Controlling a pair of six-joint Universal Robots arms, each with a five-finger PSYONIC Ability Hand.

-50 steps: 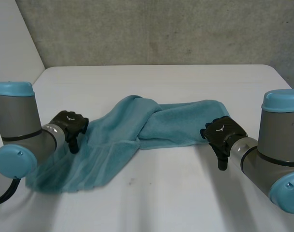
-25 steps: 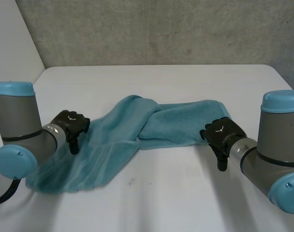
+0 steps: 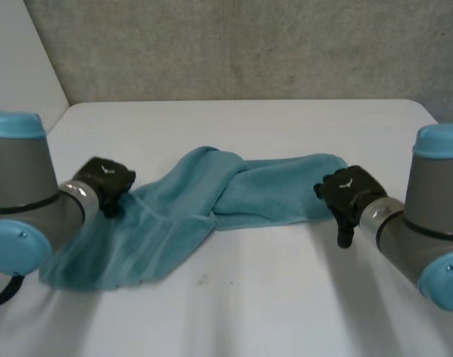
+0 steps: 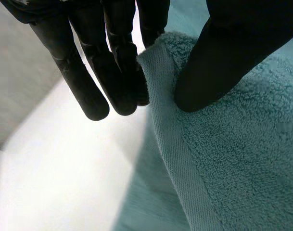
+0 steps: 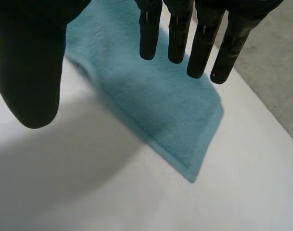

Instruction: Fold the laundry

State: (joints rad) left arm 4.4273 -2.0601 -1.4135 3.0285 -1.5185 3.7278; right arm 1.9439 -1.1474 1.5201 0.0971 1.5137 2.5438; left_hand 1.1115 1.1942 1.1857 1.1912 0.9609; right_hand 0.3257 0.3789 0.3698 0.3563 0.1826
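I see rumpled teal terry towel lying across mid white table. Left hand pinches its hemmed edge between thumb and fingers. Right hand spread wide, over the opposite end.

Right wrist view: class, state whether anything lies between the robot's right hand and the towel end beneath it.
Nothing visible does. The right hand is open over the end of the towel, with no object between its fingers and the cloth; bare table lies around that end. The left hand pinches the towel's edge.

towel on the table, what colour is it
Plain teal terry towel, clearest in the head view.
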